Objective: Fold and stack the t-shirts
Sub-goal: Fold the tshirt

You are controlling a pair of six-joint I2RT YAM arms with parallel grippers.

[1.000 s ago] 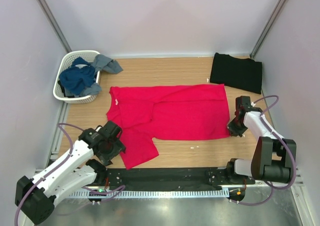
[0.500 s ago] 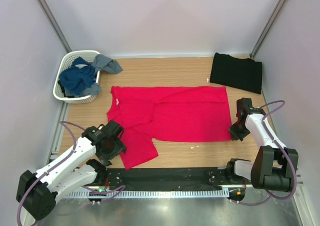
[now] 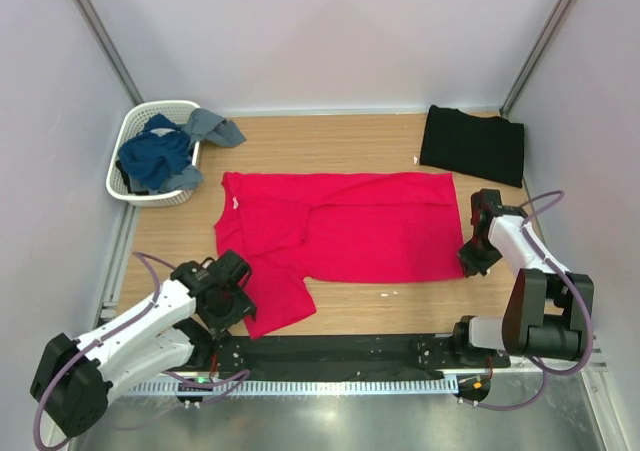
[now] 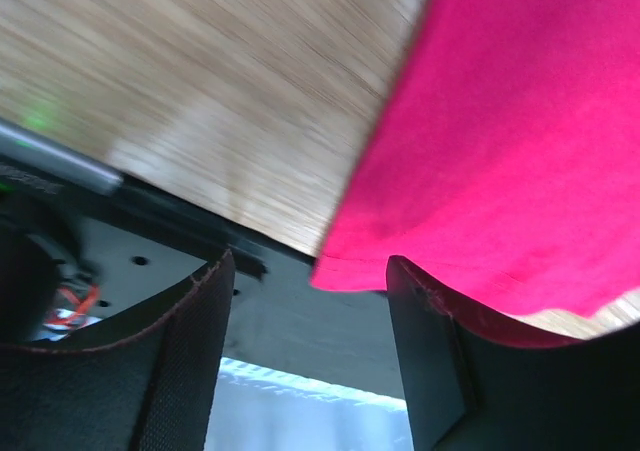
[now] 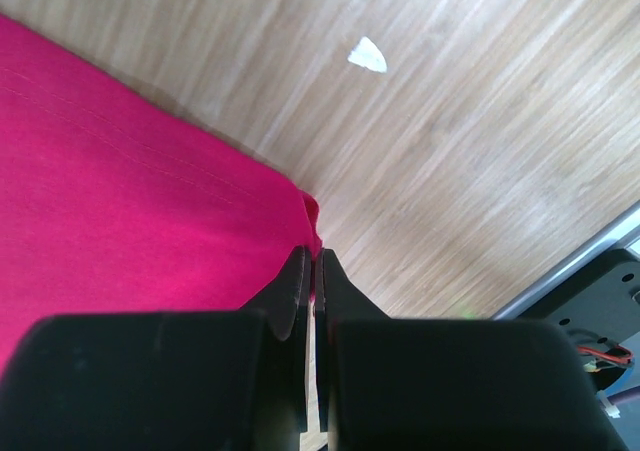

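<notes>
The red t-shirt point(image 3: 340, 226) lies spread flat on the wooden table, collar to the left, one sleeve hanging toward the near edge. My right gripper point(image 3: 470, 261) is shut on its near right hem corner point(image 5: 308, 214), low on the table. My left gripper point(image 3: 232, 306) is open beside the near left sleeve; in the left wrist view its jaws stand wide apart around the sleeve's corner point(image 4: 345, 269), with cloth lying under the right finger point(image 4: 430, 361). The black t-shirt point(image 3: 472, 145) lies folded at the far right.
A white lattice basket point(image 3: 133, 136) with blue and grey clothes stands at the far left. A black rail point(image 3: 330, 353) runs along the near table edge. A small white scrap point(image 5: 367, 56) lies on the wood near the right gripper. Walls close in on both sides.
My left gripper has moved down and a little right toward the near sleeve corner. My right gripper shifted slightly, pulling the hem corner outward.
</notes>
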